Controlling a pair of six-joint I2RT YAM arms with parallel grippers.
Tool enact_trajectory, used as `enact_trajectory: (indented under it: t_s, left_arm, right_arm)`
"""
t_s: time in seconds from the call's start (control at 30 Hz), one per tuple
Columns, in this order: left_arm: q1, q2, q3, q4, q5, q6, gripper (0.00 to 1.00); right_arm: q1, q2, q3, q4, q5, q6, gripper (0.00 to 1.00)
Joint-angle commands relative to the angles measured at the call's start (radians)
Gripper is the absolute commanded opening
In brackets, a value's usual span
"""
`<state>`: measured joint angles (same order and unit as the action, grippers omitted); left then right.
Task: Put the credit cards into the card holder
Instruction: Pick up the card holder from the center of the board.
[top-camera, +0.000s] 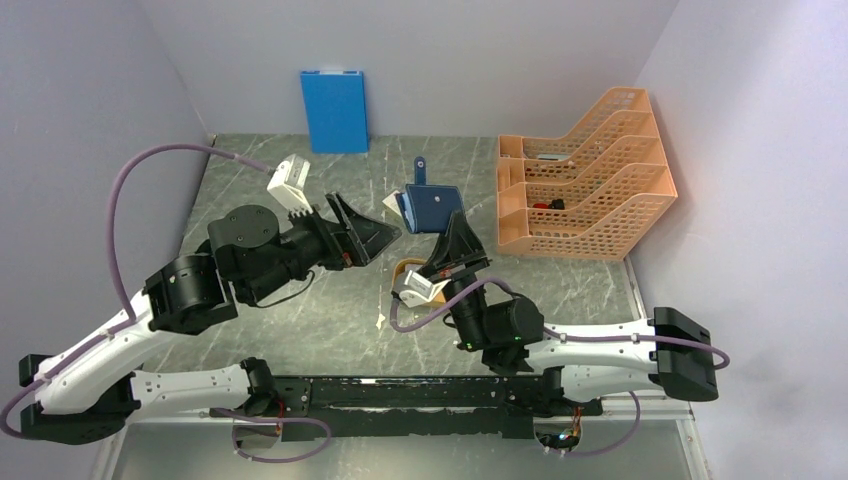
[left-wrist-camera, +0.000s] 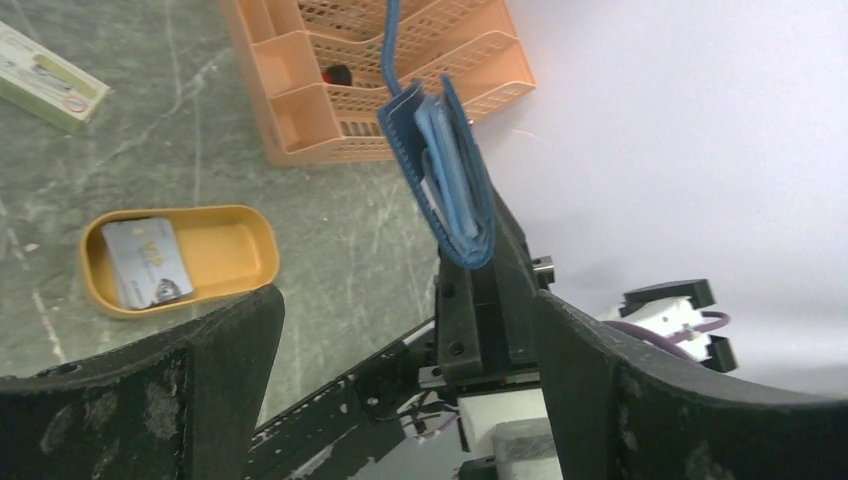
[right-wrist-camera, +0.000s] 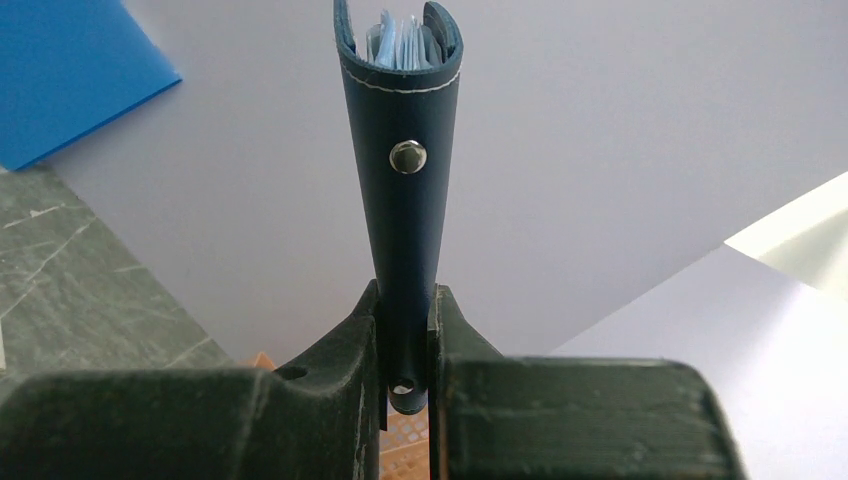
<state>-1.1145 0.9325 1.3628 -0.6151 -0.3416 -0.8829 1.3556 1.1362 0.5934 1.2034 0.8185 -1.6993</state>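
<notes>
The left gripper stands wide open and empty, hanging above the table just left of the card holder. Its reach for the 1 credit card I can see looks awkward, I judge: that card lies flat on the floor of the orange tray, at its left end. The fingers may skid over it, or shove the light tray instead of lifting an edge. Further right, the right gripper is clamped on the holder's bottom edge only, holding it upright in the air. A push from an incoming card could twist the holder in that narrow grip or lever it out, and a card that misses a pocket would drop to the table. The loose snap tab may also get in the way. The holder is dark navy with pale stitching and a silver snap stud. Its mouth gapes slightly at the top and shows lighter blue pockets. Pale edges sit among them, but I cannot tell whether they are cards.
</notes>
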Motion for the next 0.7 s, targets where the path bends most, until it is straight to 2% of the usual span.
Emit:
enact_trajectory:
  t_s: [0.0,0.23,0.4,0.5,0.67]
  left_arm:
    - [-0.003,0.021,0.006,0.07,0.065,-0.05,0.97]
    - [-0.002,0.063,0.032,0.109,0.065,-0.065,0.97]
    - [-0.002,0.119,0.064,0.05,0.041,-0.073,0.96]
    - [-0.002,0.129,0.056,0.047,0.028,-0.08,0.89]
    - [-0.002,0.134,0.047,0.081,0.022,-0.078,0.7]
  right_arm:
    - [0.032,0.003,-0.003,0.111,-0.036,-0.069,0.0]
    - [0.064,0.03,0.005,0.133,-0.037,-0.088,0.0]
    - [0.067,0.018,0.002,0.118,-0.03,-0.083,0.0]
    - [0.067,0.009,0.0,0.107,-0.026,-0.079,0.0]
    - [0.069,0.007,-0.001,0.108,-0.025,-0.077,0.0]
